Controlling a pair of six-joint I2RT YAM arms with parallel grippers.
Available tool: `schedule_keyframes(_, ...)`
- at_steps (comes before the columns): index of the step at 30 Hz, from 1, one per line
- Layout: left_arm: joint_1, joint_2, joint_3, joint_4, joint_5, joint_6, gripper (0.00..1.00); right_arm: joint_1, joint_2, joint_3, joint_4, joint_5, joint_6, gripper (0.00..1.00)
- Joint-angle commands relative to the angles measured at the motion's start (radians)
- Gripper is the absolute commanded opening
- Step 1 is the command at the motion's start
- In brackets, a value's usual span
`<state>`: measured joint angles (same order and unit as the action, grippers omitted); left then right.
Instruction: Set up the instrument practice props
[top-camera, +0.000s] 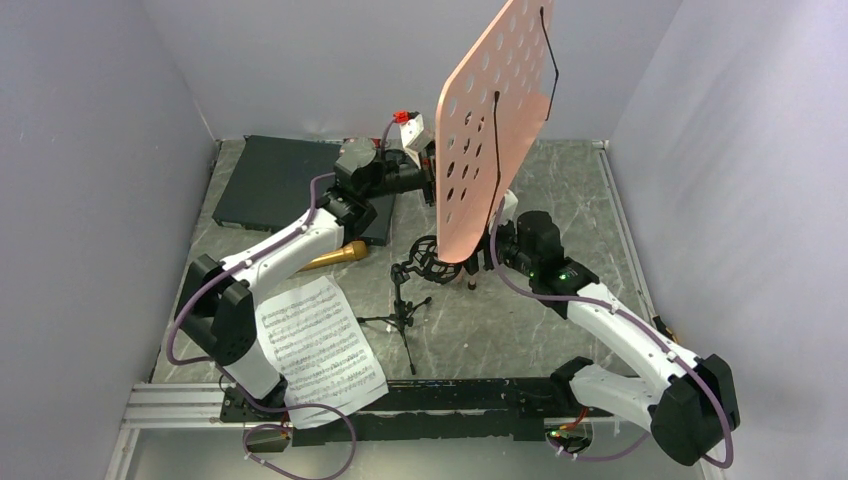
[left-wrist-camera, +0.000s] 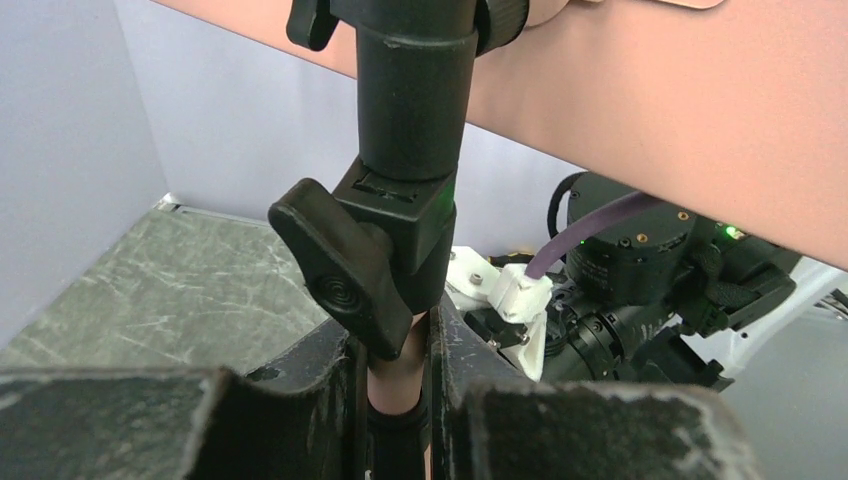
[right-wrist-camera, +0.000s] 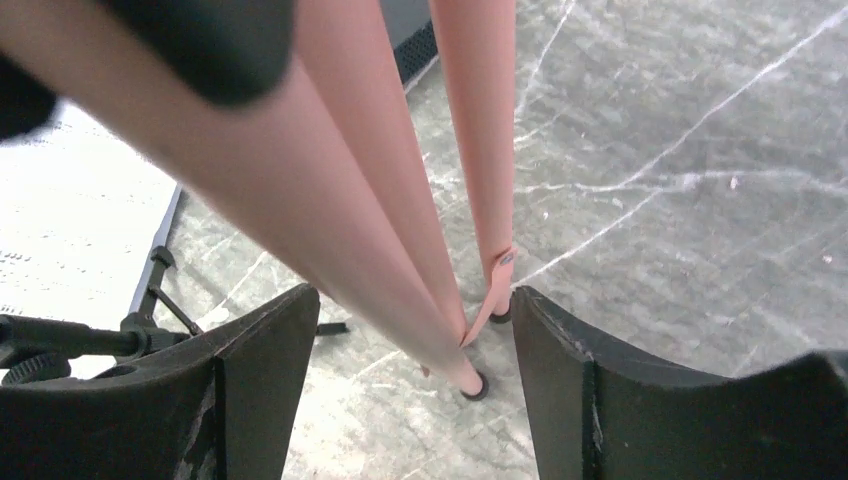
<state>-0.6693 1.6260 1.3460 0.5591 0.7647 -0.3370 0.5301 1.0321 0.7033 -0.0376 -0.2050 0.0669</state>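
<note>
The pink-copper perforated music stand (top-camera: 495, 120) stands upright at the table's middle on its folded tripod legs (right-wrist-camera: 400, 200). My left gripper (top-camera: 425, 160) is shut on its pole (left-wrist-camera: 395, 365) just under the black clamp knob (left-wrist-camera: 345, 280). My right gripper (right-wrist-camera: 415, 330) is open low around the legs, its fingers (right-wrist-camera: 270, 370) apart from them. The gold microphone (top-camera: 335, 256) lies on the table under my left arm. White sheet music (top-camera: 320, 345) lies at the near left. The small black mic stand (top-camera: 405, 305) with its ring mount (top-camera: 428, 255) stands beside the music stand.
A flat black box (top-camera: 285, 185) lies at the back left. Grey walls enclose the marbled table (top-camera: 570, 190) on three sides. A black rail (top-camera: 450, 395) runs along the near edge. The mic stand's legs (right-wrist-camera: 150, 330) lie close to my right gripper's left finger.
</note>
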Motion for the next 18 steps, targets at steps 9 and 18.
schedule_keyframes(9,-0.021,-0.063,0.005,-0.058,-0.073,0.017,0.03,0.004,-0.147,-0.093,-0.029,0.072,0.067,0.59)
schedule_keyframes(18,-0.028,-0.046,0.023,-0.07,-0.056,0.009,0.03,0.005,-0.122,-0.071,0.032,0.038,0.055,0.57)
